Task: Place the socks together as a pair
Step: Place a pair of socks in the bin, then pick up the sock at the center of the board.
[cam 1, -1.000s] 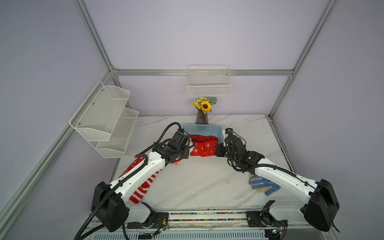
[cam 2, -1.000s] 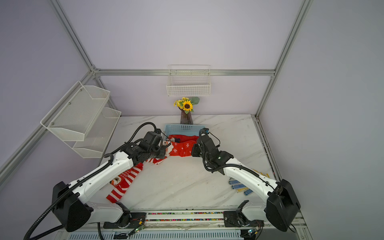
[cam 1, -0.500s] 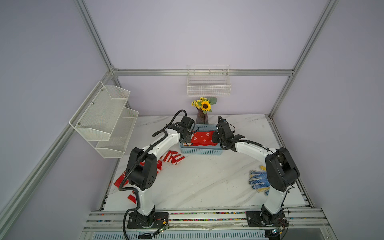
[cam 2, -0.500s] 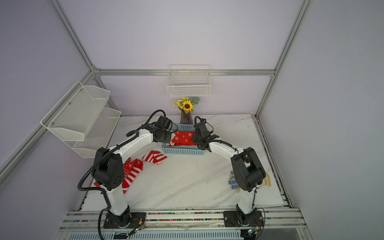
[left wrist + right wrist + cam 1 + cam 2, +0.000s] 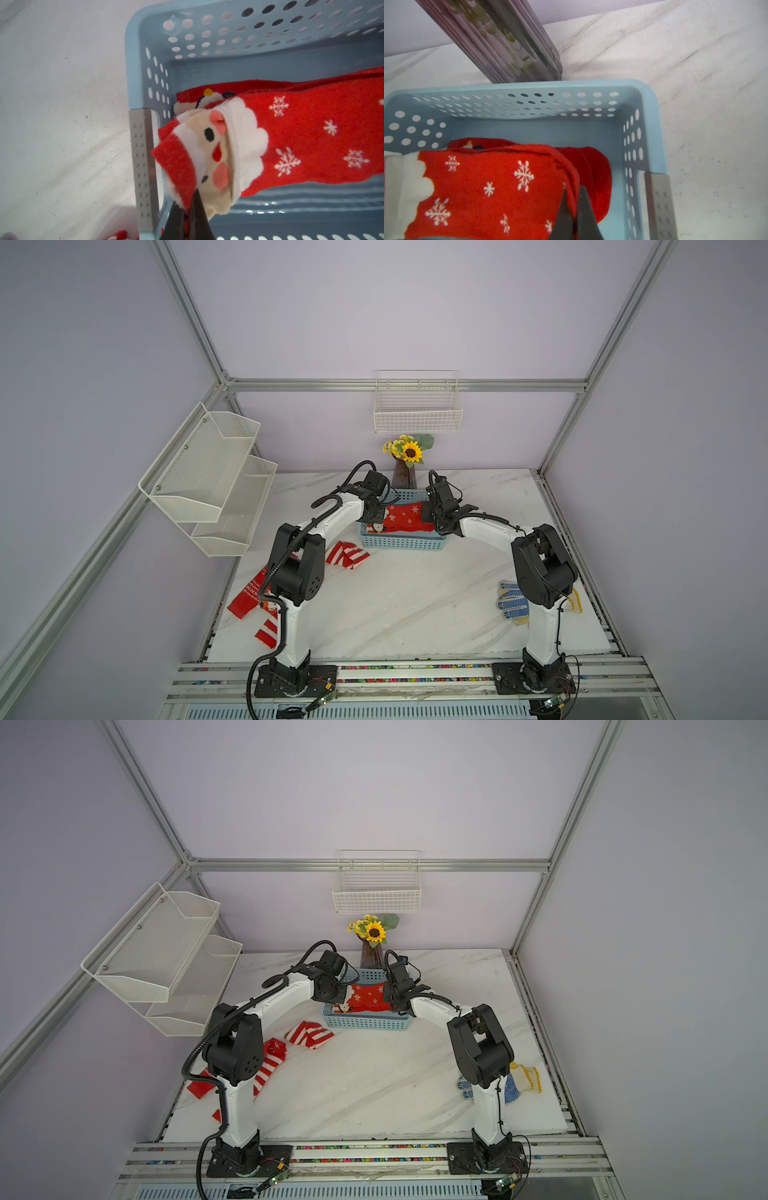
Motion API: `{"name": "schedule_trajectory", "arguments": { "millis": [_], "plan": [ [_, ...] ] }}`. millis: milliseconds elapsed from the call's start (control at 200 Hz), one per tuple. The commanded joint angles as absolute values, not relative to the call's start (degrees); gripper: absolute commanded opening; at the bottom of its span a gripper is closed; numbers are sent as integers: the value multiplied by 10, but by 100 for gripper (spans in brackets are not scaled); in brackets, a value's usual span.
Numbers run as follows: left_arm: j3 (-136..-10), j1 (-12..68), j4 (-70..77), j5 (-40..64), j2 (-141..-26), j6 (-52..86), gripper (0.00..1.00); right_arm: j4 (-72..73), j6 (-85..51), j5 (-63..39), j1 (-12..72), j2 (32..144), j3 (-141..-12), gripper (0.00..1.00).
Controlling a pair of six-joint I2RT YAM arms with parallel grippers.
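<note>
A red Santa sock [image 5: 405, 516] with white snowflakes hangs stretched between my two grippers, low inside the light blue basket [image 5: 401, 543]. My left gripper [image 5: 192, 199] is shut on its Santa-face cuff end [image 5: 209, 145]. My right gripper [image 5: 572, 191] is shut on the sock's [image 5: 488, 187] toe end. A second red sock [image 5: 228, 85] lies under it on the basket floor, mostly covered. On the table to the left lie a red and white striped sock [image 5: 347, 556] and another red sock [image 5: 247, 597], partly hidden by the left arm.
A dark glass vase [image 5: 403, 477] with a sunflower stands right behind the basket. Blue dotted gloves [image 5: 513, 601] lie behind the right arm's base. A white mesh shelf [image 5: 208, 477] juts from the left wall and a wire basket [image 5: 417, 410] hangs on the back wall.
Both grippers have carried the Santa sock away from the front of the table, back and down into the blue basket. In the last half second they have barely moved.
</note>
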State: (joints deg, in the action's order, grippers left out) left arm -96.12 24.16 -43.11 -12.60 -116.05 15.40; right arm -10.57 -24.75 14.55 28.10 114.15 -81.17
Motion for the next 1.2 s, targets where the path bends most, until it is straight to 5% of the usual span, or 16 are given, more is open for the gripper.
{"name": "schedule_trajectory", "arguments": {
  "millis": [0, 240, 275, 335, 385, 490, 810, 1190],
  "plan": [
    [-996, 242, -439, -120, -1154, 143, 0, -108, -243, 163, 276, 1156, -825, 0],
    [-1018, 242, -457, -103, -1164, 135, 15, -108, -245, 144, 276, 1160, -835, 0],
    [-1020, 242, -458, -95, -1161, 134, 30, -108, -246, 143, 276, 1159, -835, 6],
    [-1021, 242, -458, -83, -1152, 134, 79, -107, -247, 142, 276, 1153, -836, 27],
    [-1029, 242, -459, -79, -1147, 134, 99, -107, -247, 142, 276, 1145, -837, 48],
    [-1048, 242, -461, -58, -1136, 140, 100, -104, -248, 140, 276, 1114, -836, 62],
    [-1031, 242, -462, -50, -1040, 200, 100, -86, -279, 127, 281, 922, -728, 59],
    [-807, 239, -459, -78, -852, 341, 99, -71, -299, 114, 281, 665, -488, 59]
  ]
}}
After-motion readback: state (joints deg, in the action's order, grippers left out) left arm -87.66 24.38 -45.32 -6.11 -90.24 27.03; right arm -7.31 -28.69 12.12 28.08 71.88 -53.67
